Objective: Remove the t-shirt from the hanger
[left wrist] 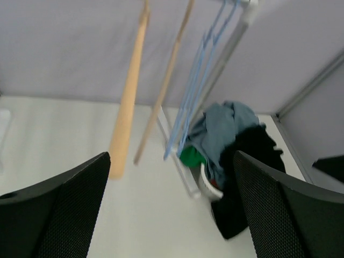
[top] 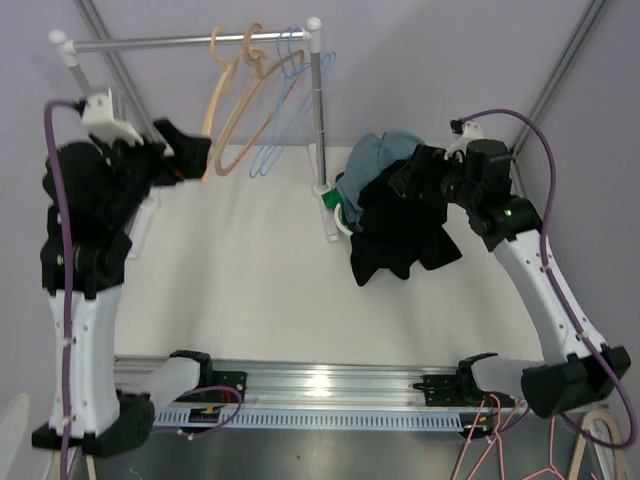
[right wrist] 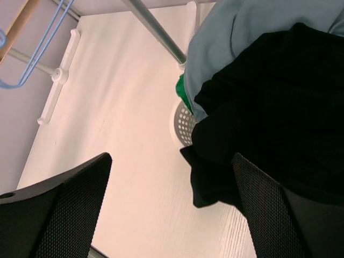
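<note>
T-shirt (top: 400, 225), black, lay heaped over blue garment (top: 372, 160) on basket (right wrist: 184, 124), right side of counter (top: 250, 270). Wooden hanger (left wrist: 128, 102) on rail (top: 180, 42) hung bare. Left claw (left wrist: 171, 161) spread, empty, near it; right claw (right wrist: 172, 161) spread, empty, beside shirt. Removal looked done.

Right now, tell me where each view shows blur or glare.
Top external: left claw blurred, glare on the metal rail. Left wrist: wooden hanger and clothes pile look soft. Right wrist: black garment is featureless dark; table tinted pinkish.
</note>
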`<state>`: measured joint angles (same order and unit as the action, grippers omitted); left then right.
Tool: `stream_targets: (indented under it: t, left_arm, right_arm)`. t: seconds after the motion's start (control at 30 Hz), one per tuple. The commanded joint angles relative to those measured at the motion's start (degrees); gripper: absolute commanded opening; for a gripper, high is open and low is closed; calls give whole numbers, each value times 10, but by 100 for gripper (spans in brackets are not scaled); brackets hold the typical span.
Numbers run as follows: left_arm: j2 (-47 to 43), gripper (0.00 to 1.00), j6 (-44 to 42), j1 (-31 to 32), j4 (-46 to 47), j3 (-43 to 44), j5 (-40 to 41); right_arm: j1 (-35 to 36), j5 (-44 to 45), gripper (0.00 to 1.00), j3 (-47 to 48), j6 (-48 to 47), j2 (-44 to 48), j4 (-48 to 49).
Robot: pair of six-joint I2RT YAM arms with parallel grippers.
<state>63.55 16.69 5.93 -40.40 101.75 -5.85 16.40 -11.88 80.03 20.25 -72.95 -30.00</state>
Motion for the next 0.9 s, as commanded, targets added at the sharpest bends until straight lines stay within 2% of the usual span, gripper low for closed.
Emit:
stream_targets:
  t: [0.0, 0.03, 0.1, 0.13, 0.23, 0.3, 0.4, 0.63, 0.87]
  left_arm:
    - [-96, 100, 36, 2, 2, -160, -65]
    - [-124, 99, 38, 2, 4, -255, -64]
    - [-208, 100, 37, 2, 5, -311, -76]
    - [-234, 100, 37, 2, 3, -380, -77]
    - [-328, 99, 36, 1, 3, -454, -72]
    - [-377, 100, 34, 2, 4, -478, -69]
    - [-401, 99, 23, 1, -6, -489, -66]
    - [-399, 99, -2, 2, -33, -482, -29]
    - [-397, 100, -3, 2, -37, -479, -26]
  right_arm:
    - [0, 15, 99, -60, -14, 86, 5]
    - [0, 19, 99, -79, -13, 106, 13]
    - [-1, 12, 100, -145, -7, 148, 27]
    - [0, 8, 99, -167, -5, 189, 37]
    - [0, 4, 99, -240, 8, 256, 52]
    - [1, -2, 99, -275, 1, 282, 58]
    - [0, 20, 99, -287, -6, 309, 42]
    - [0, 29, 99, -304, 4, 343, 34]
    - [0, 34, 99, -296, 0, 335, 29]
